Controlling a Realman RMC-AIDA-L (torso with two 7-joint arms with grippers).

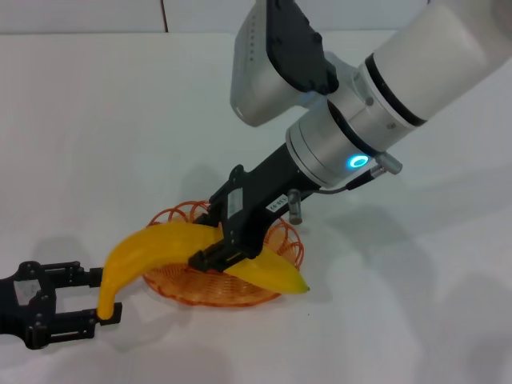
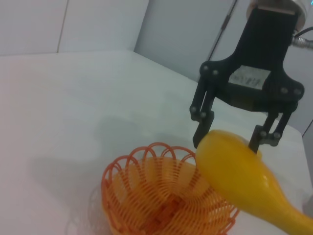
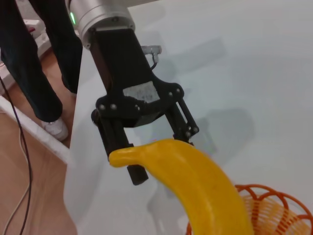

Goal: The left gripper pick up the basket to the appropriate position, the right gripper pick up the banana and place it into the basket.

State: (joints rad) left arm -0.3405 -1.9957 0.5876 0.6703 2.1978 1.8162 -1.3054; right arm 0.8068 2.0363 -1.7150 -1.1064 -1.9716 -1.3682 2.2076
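The orange wire basket stands on the white table, held by neither gripper. The yellow banana stretches across it, both ends reaching past the rim. My right gripper, with the white label patch, is shut on the banana's middle over the basket; the left wrist view shows its fingers straddling the banana above the basket. My left gripper lies low at the near left, open, the banana's stem end over its fingertips. The right wrist view shows the left gripper behind the banana.
The white table spreads all around the basket. In the right wrist view a person's dark legs stand beyond the table edge, with a cable on the floor there.
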